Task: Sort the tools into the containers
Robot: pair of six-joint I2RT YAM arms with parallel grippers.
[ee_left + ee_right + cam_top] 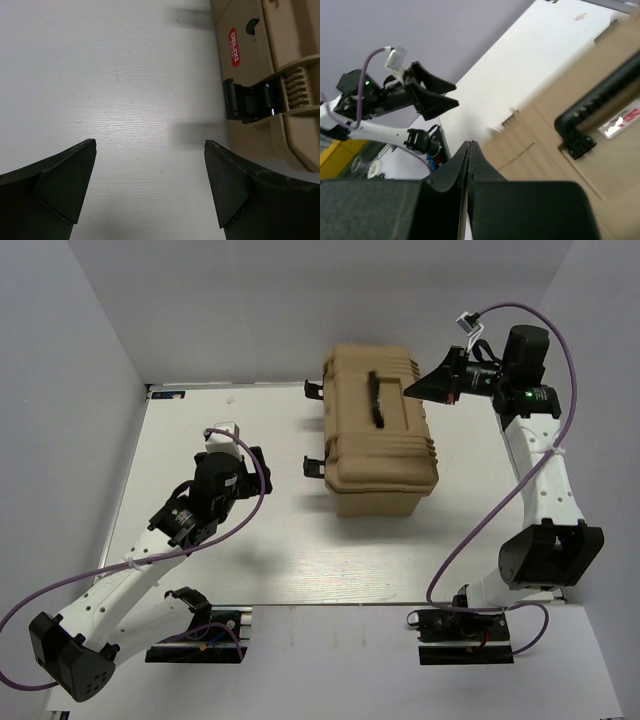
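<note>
No pliers, hex keys or screwdrivers show in any view. A closed tan toolbox point(378, 435) with a black handle point(378, 400) stands at the back middle of the white table point(200, 420). My left gripper point(262, 466) is open and empty, well above the table just left of the box. In the left wrist view it point(150, 142) frames bare tabletop, with the box's black front latch point(247, 100) to its right. My right gripper point(410, 390) is shut and empty above the box's right rear edge. In the right wrist view it point(469, 143) hangs over the lid point(550, 150).
A second black latch point(314, 390) sticks out of the box's left side further back. A red label point(234, 46) sits on the box's wall. Grey walls close in the table on the left, back and right.
</note>
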